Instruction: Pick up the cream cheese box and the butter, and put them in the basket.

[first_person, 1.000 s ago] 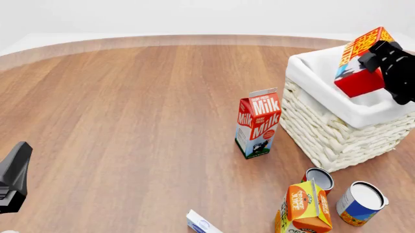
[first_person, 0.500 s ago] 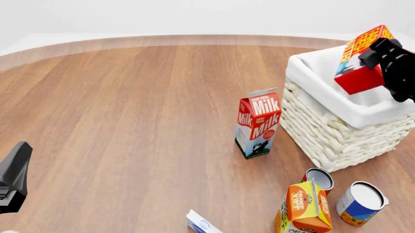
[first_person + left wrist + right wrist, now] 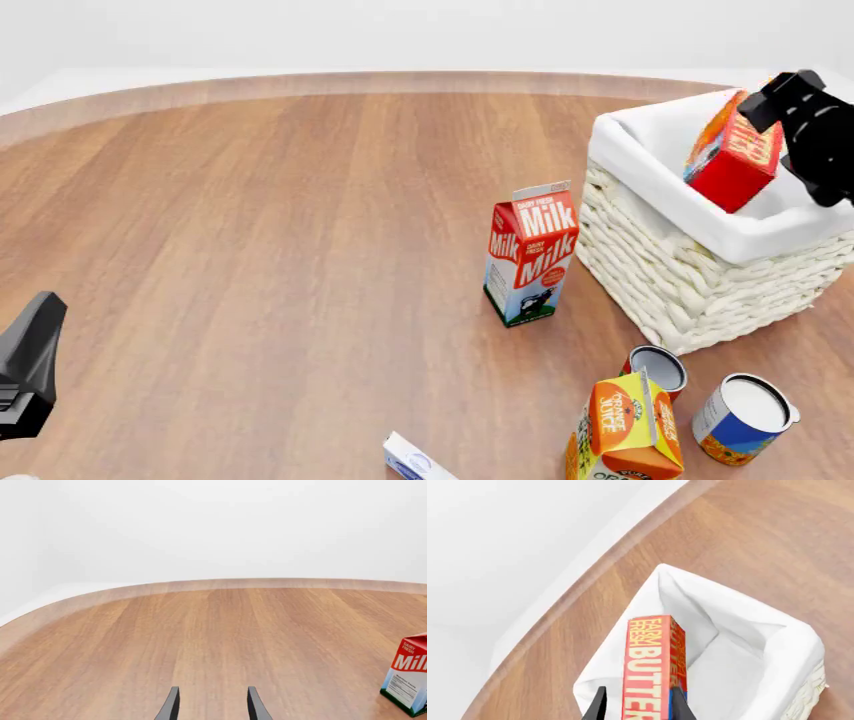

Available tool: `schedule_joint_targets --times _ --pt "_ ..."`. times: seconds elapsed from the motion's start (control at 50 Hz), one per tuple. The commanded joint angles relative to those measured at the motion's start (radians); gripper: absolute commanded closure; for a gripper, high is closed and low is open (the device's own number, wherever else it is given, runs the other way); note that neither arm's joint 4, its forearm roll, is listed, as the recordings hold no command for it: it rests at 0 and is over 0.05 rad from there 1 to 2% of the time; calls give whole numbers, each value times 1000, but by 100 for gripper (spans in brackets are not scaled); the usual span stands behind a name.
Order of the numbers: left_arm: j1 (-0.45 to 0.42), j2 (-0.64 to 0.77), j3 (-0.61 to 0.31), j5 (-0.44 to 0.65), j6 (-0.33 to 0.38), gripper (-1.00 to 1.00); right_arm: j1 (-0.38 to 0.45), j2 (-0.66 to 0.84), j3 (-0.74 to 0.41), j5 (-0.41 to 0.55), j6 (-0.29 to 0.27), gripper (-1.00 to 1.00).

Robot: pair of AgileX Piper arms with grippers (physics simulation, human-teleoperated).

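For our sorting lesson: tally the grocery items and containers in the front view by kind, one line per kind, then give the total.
Cartons: 2, the milk carton and the orange juice carton
Boxes: 2, the butter and the cream cheese box
Cans: 2, a white-topped can and a small can
Baskets: 1, the basket
Total: 7

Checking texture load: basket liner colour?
White, plain; the basket liner shows best in the right wrist view.

Cream cheese box (image 3: 416, 462): cut by front view's lower edge. Orange juice carton (image 3: 622, 430): base cropped. Butter (image 3: 652, 670): lower end in view.
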Motion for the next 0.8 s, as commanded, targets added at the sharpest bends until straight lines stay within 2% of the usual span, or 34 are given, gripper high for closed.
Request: schedule_joint_targets --times 0.02,0.28,0.42,0.54,0.72,0.8 --pt "0 0 0 0 0 -100 -13 16 -1 4 -5 -100" --pt "0 0 0 0 0 -100 -6 -13 -11 29 -10 -100" --pt "0 0 0 0 0 -100 26 -59 -27 76 -23 -100" --pt "0 0 0 0 0 -100 86 -125 -47 144 -38 -100" --pt "0 0 0 0 0 -100 181 -221 -134 297 -100 -100" --pt "0 0 0 0 0 -100 229 -219 -170 329 -125 -100"
